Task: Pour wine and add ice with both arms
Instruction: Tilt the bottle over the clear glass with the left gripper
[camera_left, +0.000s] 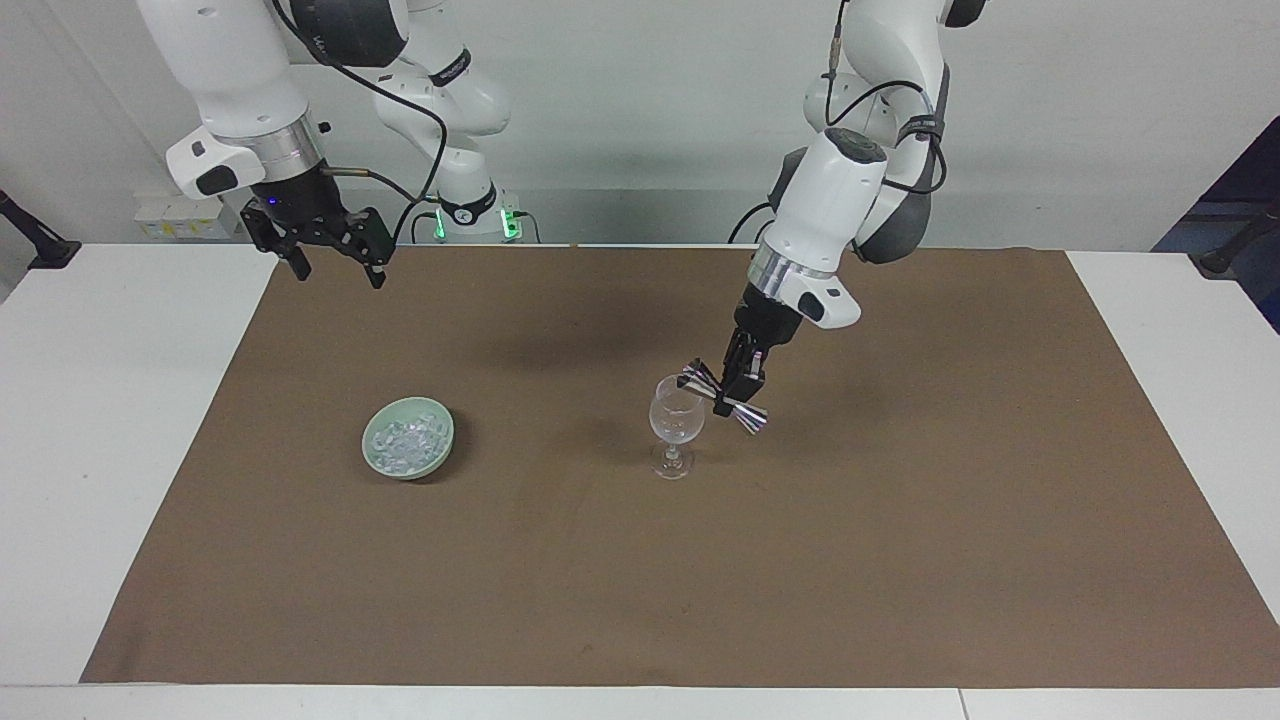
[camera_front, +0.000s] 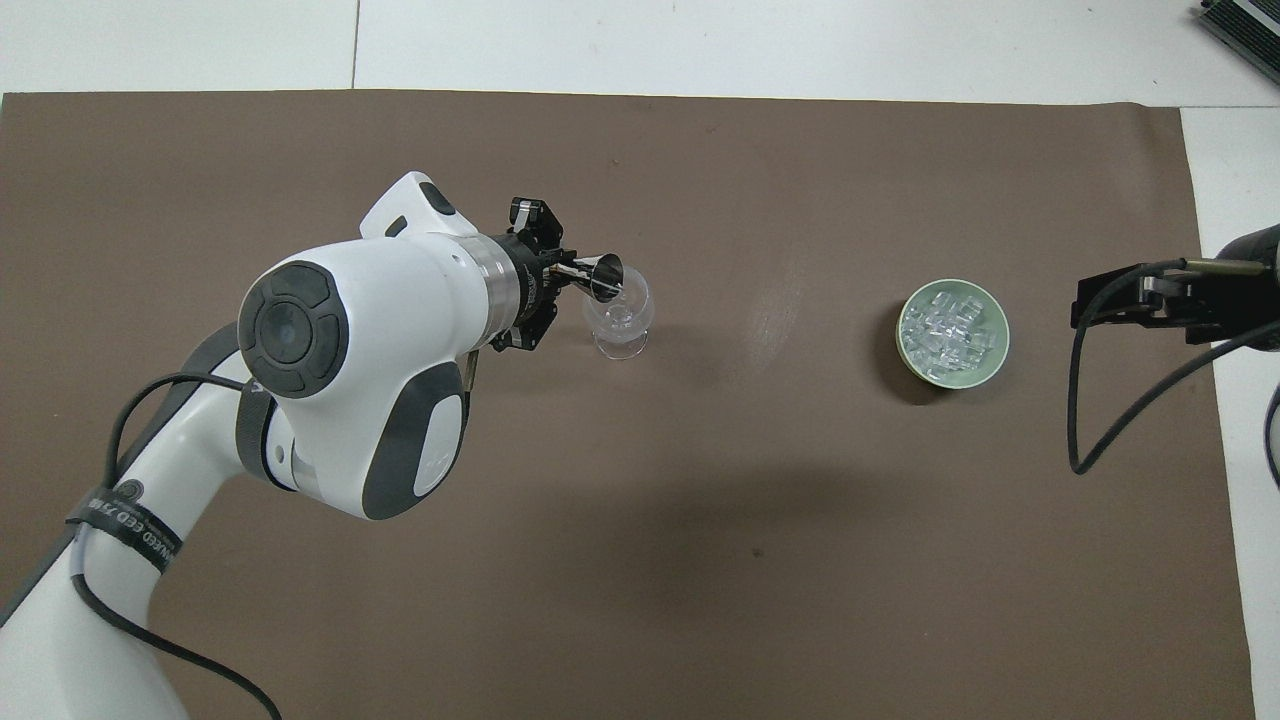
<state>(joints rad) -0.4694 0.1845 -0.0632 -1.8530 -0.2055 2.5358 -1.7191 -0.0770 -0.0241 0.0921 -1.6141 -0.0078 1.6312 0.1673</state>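
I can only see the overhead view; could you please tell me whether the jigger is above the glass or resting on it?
Observer: In the facing view the left gripper holds the jigger tilted, one end just above the rim of the glass; I cannot tell whether they touch.
Operator: Thank you. Is the right gripper down by the bowl?
Observer: No, the right gripper waits high over the corner of the mat, well above the bowl.
Operator: Are its fingers open?
Observer: Yes, spread wide and holding nothing.
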